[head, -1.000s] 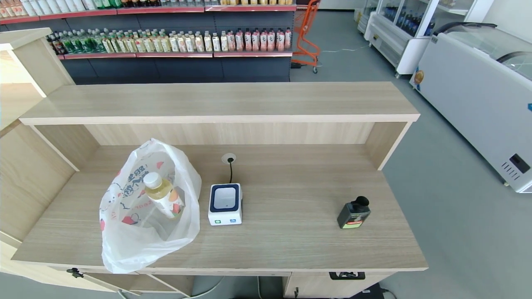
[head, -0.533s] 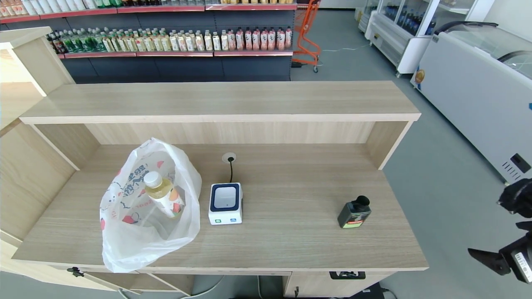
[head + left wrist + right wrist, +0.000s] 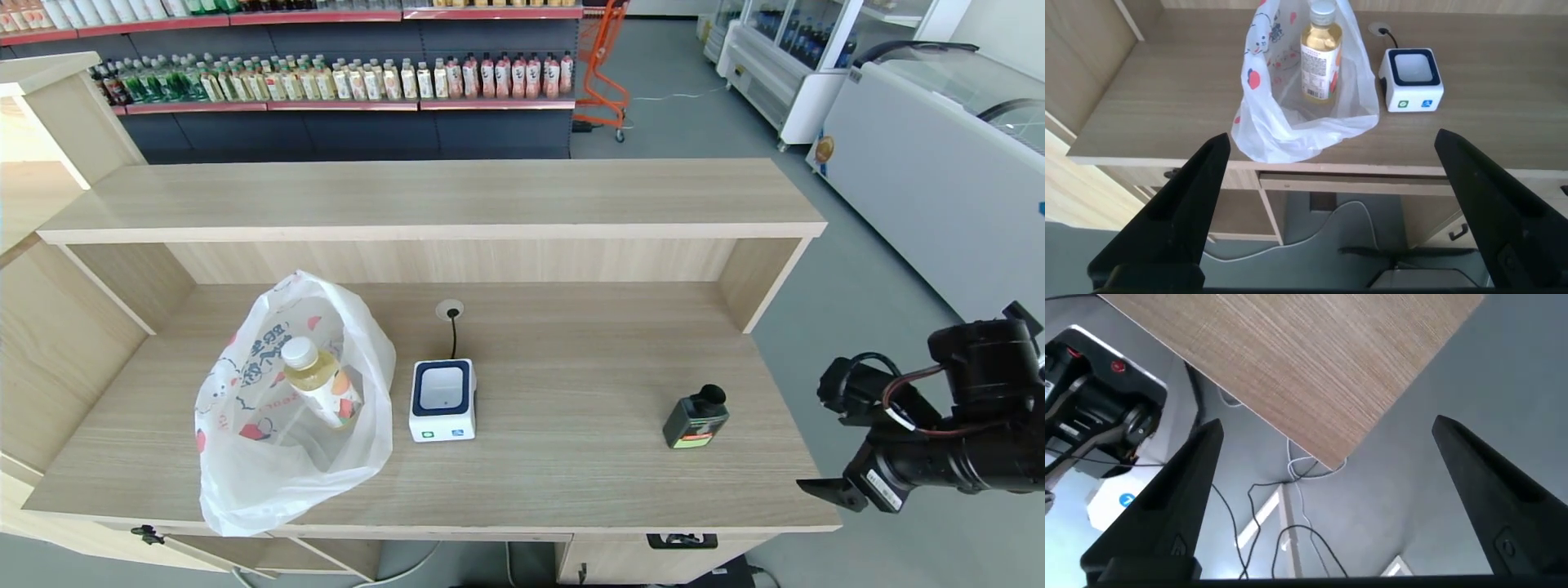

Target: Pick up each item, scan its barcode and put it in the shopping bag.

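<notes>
The left gripper (image 3: 1331, 220) is held off the near edge of the counter (image 3: 571, 465), its fingers spread wide apart with nothing between them. On the counter's left part the shopping bag (image 3: 269, 457) is set with its mouth open upward; its lower folds overhang the near edge. A white-capped drink bottle (image 3: 314, 380) is seen inside it, cap uppermost and long axis roughly upright. Its base shows through the bag's open mouth. Just right of the bag the scanner (image 3: 442, 400) is laid window up, its cable (image 3: 453, 335) running to a hole behind it. Well to the right, near the counter's end, the dark bottle (image 3: 695, 418) is stood on its base, black cap up, a coloured label turned toward the robot. No barcode can be made out. Beyond the counter's right end the right gripper (image 3: 1327, 506) is held with its fingers spread and empty.
</notes>
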You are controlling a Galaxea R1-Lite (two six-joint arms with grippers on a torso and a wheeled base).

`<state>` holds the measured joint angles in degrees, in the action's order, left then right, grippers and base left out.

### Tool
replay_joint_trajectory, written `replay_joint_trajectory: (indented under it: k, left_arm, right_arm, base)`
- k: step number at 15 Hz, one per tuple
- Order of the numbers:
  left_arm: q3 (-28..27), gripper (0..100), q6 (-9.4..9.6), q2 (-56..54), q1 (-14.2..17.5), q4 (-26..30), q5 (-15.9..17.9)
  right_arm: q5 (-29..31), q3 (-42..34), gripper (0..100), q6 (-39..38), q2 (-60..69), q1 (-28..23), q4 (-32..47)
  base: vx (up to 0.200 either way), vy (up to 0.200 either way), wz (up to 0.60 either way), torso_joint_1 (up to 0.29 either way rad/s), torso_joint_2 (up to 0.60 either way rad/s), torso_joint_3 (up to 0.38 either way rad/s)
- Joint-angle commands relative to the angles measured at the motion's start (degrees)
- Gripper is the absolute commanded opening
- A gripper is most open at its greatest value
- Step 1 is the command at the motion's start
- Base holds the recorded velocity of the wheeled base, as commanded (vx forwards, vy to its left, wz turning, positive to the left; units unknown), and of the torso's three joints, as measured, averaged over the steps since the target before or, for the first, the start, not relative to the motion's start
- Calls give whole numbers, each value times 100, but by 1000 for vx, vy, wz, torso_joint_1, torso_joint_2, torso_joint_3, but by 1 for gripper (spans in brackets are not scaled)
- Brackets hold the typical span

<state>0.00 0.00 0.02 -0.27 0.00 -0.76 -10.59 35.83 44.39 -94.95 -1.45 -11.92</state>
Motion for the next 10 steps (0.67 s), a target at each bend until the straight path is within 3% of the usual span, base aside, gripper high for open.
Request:
replay_joint_trajectory:
  k: [1,4,10]
  left_arm:
    - [0,100,0,-2,0,0,-4]
    - [0,100,-9,-2,0,0,-4]
    - [0,100,0,-2,0,0,-4]
  right_arm:
    - [-83,311,100,0,-709,242,-100]
    - [-356,741,100,220,-1289,409,-548]
    - [-619,1207,100,413,-1781,585,-548]
  base:
    - [0,0,0,0,0,0]
    - [0,0,0,0,0,0]
    - [0,0,0,0,0,0]
